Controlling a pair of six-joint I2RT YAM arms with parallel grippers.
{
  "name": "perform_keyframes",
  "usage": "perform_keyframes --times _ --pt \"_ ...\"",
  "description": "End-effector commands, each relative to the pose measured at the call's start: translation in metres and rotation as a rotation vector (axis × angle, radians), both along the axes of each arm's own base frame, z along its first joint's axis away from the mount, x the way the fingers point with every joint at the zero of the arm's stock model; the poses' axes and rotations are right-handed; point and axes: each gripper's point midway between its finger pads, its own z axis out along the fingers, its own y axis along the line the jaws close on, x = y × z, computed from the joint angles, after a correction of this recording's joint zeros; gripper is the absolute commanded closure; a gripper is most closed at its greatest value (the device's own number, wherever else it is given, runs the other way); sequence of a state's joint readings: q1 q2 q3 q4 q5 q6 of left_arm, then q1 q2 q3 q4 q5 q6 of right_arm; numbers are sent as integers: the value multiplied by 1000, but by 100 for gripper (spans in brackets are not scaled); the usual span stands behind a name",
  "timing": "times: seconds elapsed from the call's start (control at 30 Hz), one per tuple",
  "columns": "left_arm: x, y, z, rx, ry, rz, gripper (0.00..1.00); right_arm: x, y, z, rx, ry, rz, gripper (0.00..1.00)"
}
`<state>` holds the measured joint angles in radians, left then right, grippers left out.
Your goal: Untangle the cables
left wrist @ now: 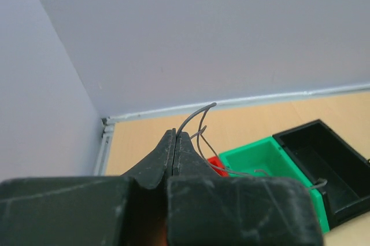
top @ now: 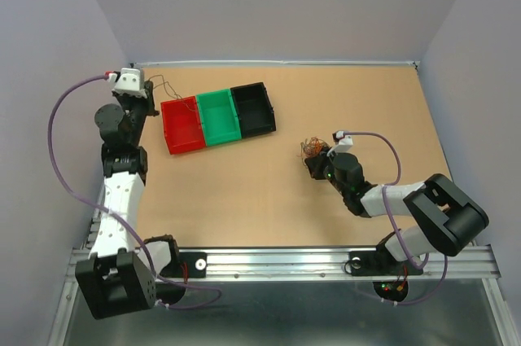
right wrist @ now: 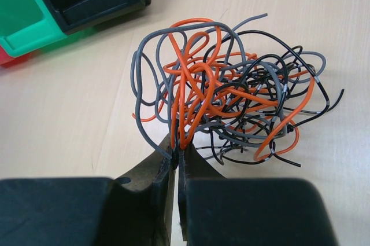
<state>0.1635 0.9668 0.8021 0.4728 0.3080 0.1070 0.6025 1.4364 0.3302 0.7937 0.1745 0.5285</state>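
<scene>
The cables (right wrist: 231, 90) lie as a loose tangle of orange, grey and black strands on the right half of the counter (top: 244, 191), well apart from the row of bins. The right tool (right wrist: 176, 153) is clenched on the near edge of this tangle, pinching an orange and a grey strand between its tips.

The left tool (left wrist: 175, 142) is at the far left corner of the counter, beside the red bin (top: 182, 124). It is clenched on a single grey wire (left wrist: 196, 113) that curls up from its tips. The green bin (top: 218, 116) touches the red one, and the black bin (top: 253, 107) touches the green one.
</scene>
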Motion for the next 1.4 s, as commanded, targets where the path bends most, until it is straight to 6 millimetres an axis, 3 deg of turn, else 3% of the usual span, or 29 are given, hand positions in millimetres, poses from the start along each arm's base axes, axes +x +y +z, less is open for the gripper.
perform_keyframes --times 0.0,0.07,0.13,0.17,0.2,0.23,0.27,0.3,0.37,0.43,0.53,0.6,0.67,0.7,0.73,0.83,0.93,0.97,1.0,1.07,1.1,1.13,1.2,1.33,1.37 --pt "30 -2 -33 20 97 -29 100 10 10 25 56 -70 6 99" --pt "41 -6 -58 53 167 -46 100 10 9 25 55 -69 5 99" --pt "60 -16 -105 112 289 -46 100 9 9 25 54 -70 6 99" --pt "64 0 -129 135 369 76 100 9 8 25 54 -70 5 99" --pt "72 5 -178 164 506 126 100 8 7 26 55 -74 5 99" --pt "82 4 -188 207 560 167 100 8 7 26 53 -75 4 99" --pt "77 8 -250 255 764 198 100 7 5 25 51 -75 -3 99" --pt "90 4 -254 272 798 182 100 7 5 28 54 -80 -2 99" --pt "88 -14 -288 302 920 98 100 6 5 28 56 -82 2 99" --pt "91 -17 -303 329 952 112 100 5 5 28 57 -82 3 99" --pt "93 -7 -291 317 915 199 99 5 2 28 53 -82 -7 99" --pt "93 1 -268 279 853 235 92 4 4 28 55 -84 2 100" --pt "94 6 -244 258 779 270 77 4 7 29 58 -82 17 99" --pt "89 6 -222 241 725 279 70 5 9 30 59 -85 24 99" --pt "88 5 -212 229 699 277 55 5 11 31 58 -86 38 99" --pt "80 4 -168 211 604 268 29 -1 27 31 42 -94 147 99" --pt "66 -7 -131 198 539 207 18 -11 51 44 55 -130 308 94" --pt "61 -19 -126 198 532 147 17 -19 61 51 70 -149 380 94" --pt "51 -30 -108 207 489 100 15 -22 64 57 76 -169 410 93" --pt "38 -57 -97 231 457 -21 13 -30 72 61 81 -189 467 92" --pt "22 -95 -93 274 429 -178 12 -37 77 61 84 -197 518 92" --pt "13 -117 -93 293 417 -266 11 -40 80 61 87 -200 540 92" --pt "-15 -179 -97 340 384 -514 9 -46 86 60 91 -209 590 92" --pt "-46 -251 -119 389 376 -737 9 -53 95 55 99 -202 651 92" --pt "-48 -260 -124 394 381 -759 9 -58 99 53 100 -199 682 93"
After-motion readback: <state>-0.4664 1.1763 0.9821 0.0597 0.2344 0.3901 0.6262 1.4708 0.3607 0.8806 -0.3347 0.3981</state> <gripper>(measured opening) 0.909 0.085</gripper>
